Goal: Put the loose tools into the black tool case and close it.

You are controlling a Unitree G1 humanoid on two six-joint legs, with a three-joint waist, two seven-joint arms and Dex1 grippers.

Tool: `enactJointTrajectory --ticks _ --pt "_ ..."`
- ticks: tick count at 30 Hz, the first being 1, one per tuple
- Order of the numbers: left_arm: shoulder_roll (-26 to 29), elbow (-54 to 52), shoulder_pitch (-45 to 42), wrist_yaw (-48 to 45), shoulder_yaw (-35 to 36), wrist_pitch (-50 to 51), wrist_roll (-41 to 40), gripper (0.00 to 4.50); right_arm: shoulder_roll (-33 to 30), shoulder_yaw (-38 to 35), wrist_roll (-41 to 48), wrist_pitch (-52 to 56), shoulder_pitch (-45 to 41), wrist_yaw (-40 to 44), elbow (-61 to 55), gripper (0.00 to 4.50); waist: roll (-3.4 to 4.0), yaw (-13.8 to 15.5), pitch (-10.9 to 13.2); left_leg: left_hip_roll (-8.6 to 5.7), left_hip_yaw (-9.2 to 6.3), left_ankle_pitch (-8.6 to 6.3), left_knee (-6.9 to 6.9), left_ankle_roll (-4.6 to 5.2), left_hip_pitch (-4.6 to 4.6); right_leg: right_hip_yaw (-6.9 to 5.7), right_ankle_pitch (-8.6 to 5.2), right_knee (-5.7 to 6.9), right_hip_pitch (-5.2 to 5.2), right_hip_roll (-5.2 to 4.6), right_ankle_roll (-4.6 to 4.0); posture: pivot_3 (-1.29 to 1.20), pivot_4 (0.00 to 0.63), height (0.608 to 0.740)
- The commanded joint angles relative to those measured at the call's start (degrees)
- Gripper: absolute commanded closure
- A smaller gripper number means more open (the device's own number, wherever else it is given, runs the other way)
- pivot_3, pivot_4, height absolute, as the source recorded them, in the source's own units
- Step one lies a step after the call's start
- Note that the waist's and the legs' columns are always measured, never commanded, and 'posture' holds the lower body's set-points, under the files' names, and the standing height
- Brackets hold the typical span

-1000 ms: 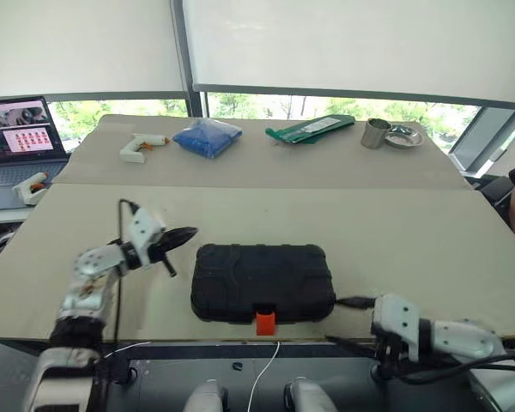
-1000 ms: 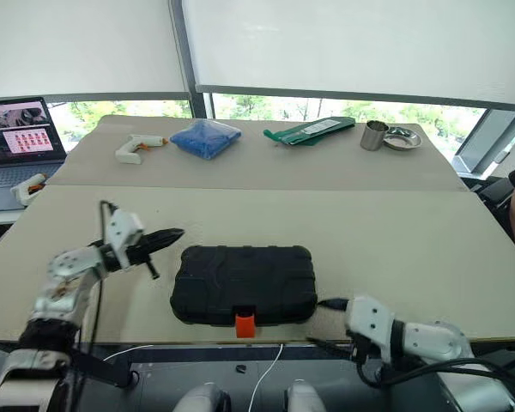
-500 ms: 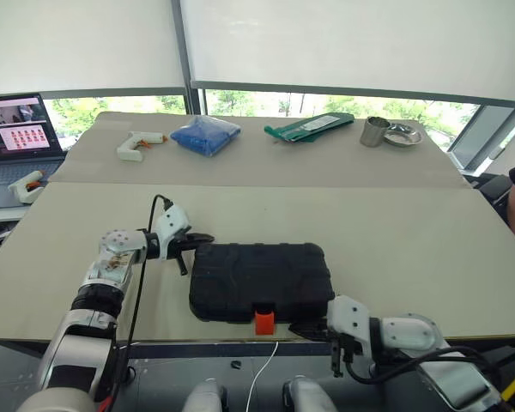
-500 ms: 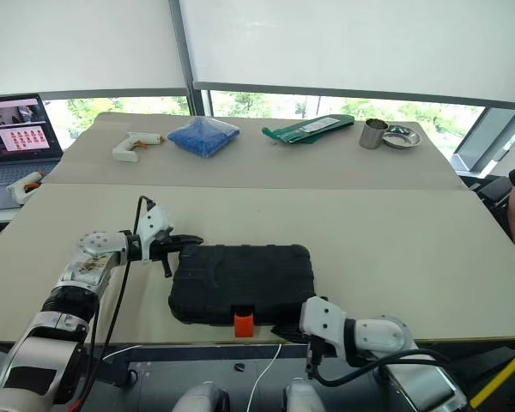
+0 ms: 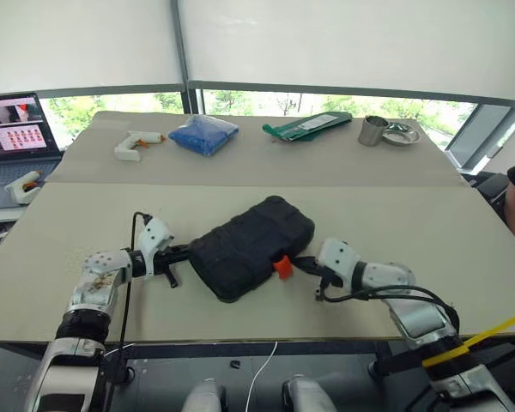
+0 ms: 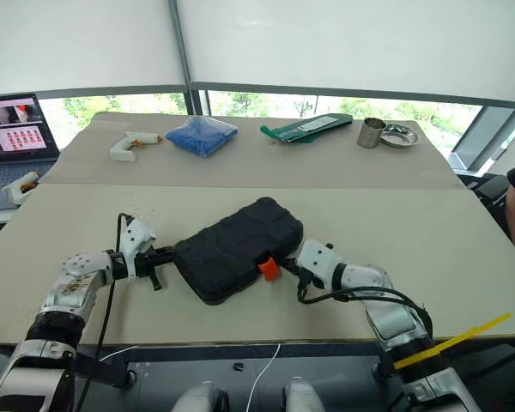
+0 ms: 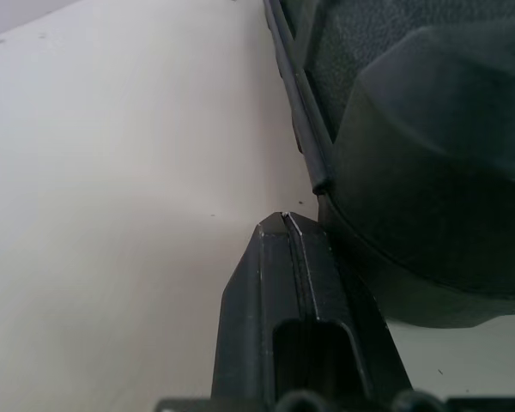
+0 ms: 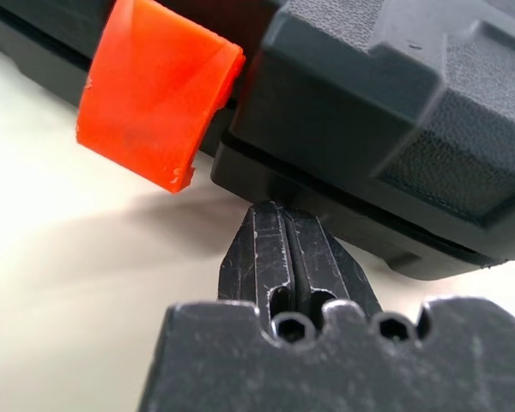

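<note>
Centre of the frame: the black tool case (image 5: 251, 247) lies closed and skewed on the table (image 5: 395, 215), its orange latch (image 5: 281, 266) facing lower right. I have the left gripper (image 5: 184, 253), fingers pressed together, tip against the case's left corner. The right gripper (image 5: 302, 264), likewise pressed together, noses the edge just beside the latch.

Both head views look forward and down over the table (image 5: 369, 215) — the same scene. Each wrist view sits very close against the black tool case (image 5: 251, 246) — opposite sides.
</note>
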Motion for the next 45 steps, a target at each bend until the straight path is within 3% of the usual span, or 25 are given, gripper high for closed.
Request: enactJointTrajectory --ticks 1,3,6,11,16,19,21,27,45 --pt "0.5 -6.7 1.3 7.3 4.2 2.3 -0.9 4.50 -1.0 -3.7 2.0 -0.5 -0.4 0.9 -1.1 4.45 0.00 0.1 0.0 -0.01 -0.02 0.00 0.00 0.00 0.00 -0.01 0.00 0.00 0.00 0.00 0.00 0.00 0.150 0.740" --pt "1.6 -7.8 1.1 8.9 5.7 3.6 -1.4 4.50 -1.8 -5.4 3.5 0.7 1.1 1.5 -2.6 4.45 0.00 0.2 0.0 -0.02 -0.06 0.00 0.00 0.00 0.00 -0.03 0.00 0.00 0.01 -0.01 0.00 0.00 0.150 0.740" --pt "3.7 -11.4 -1.6 4.2 3.9 5.3 -3.2 4.50 -2.1 -8.4 9.2 3.3 5.5 4.1 -7.8 4.45 0.00 0.4 0.0 -0.03 -0.07 0.00 0.00 0.00 0.00 -0.12 0.00 -0.03 0.07 -0.03 0.01 0.00 0.150 0.740" --pt "0.0 -16.8 -8.3 -0.3 -2.4 11.2 -6.2 4.50 -2.1 -8.9 11.8 6.3 11.3 4.5 -15.4 4.45 0.00 1.0 0.0 -0.12 -0.02 0.00 0.03 0.00 -0.02 -0.22 -0.02 -0.10 0.18 -0.15 0.07 0.00 0.150 0.740" --pt "-5.3 -13.7 -11.8 0.6 -12.9 13.5 0.1 4.50 -1.2 -8.3 14.8 10.5 12.8 4.5 -21.2 4.45 0.00 0.6 0.0 -0.18 0.00 0.00 0.04 0.00 0.02 -0.12 -0.04 -0.12 0.21 -0.01 0.09 0.00 0.150 0.740" --pt "-6.9 -8.0 -14.2 4.8 -19.1 13.4 8.4 4.50 -0.4 -7.3 14.1 11.3 12.3 4.0 -20.9 4.45 -0.02 0.4 0.0 -0.15 -0.05 0.00 0.03 0.00 0.03 -0.14 -0.05 -0.09 0.21 0.09 0.07 0.00 0.150 0.740" --pt "-8.3 -7.2 -14.3 4.6 -21.2 14.7 9.4 4.50 0.3 -6.6 13.3 10.9 11.9 3.7 -19.8 4.45 0.21 0.4 -0.2 -0.15 -0.09 0.00 0.04 0.00 0.15 -0.12 -0.06 -0.10 0.35 0.12 0.08 0.00 0.150 0.740" --pt "-10.9 -7.8 -12.7 5.5 -20.5 17.5 8.7 4.50 2.8 -4.9 11.2 10.2 10.1 2.3 -16.2 4.45 0.36 0.4 -0.3 -0.17 -0.06 0.01 0.04 0.00 0.34 -0.04 -0.22 -0.06 0.46 0.05 0.36 0.00 0.150 0.740" --pt "-9.0 -9.9 -10.3 5.4 -18.6 21.9 8.7 4.50 9.2 -3.4 10.7 7.4 2.4 2.9 -7.2 4.45 0.56 -0.5 -0.5 0.00 -0.13 0.00 -0.04 0.00 0.64 0.27 -0.19 0.01 0.49 0.43 0.30 0.00 0.150 0.740"
